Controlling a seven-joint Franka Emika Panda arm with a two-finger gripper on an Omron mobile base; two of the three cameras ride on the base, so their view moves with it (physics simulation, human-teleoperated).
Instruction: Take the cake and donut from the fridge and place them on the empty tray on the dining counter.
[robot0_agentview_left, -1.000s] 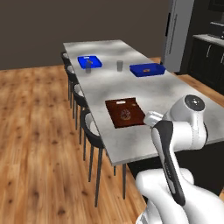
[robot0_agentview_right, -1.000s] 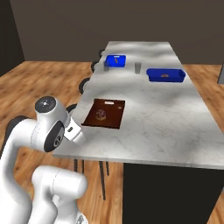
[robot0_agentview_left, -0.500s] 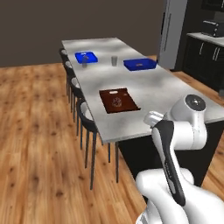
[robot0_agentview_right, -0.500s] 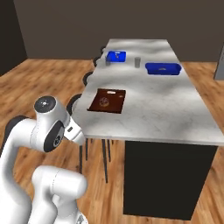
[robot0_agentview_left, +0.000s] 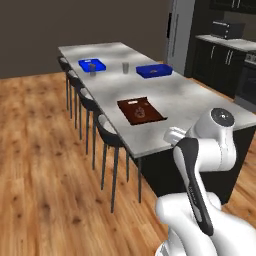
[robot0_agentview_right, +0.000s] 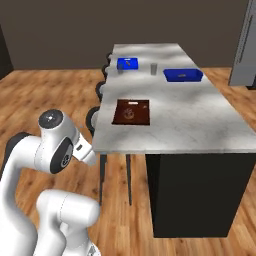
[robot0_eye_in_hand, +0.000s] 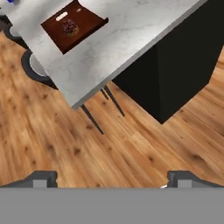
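Hand (robot0_eye_in_hand: 109, 177) open, tray (robot0_eye_in_hand: 87, 27) beyond

Brown tray (robot0_agentview_left: 142, 111) (holding donut (robot0_eye_in_hand: 69, 27)) on dining counter (robot0_agentview_left: 190, 97)

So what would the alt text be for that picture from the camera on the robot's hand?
Looking down past the open tool, a grey-white marbled dining counter stands over a wooden floor. On it lies a dark reddish-brown tray holding one small dark round item. Dark stool seats sit along the counter's edge.
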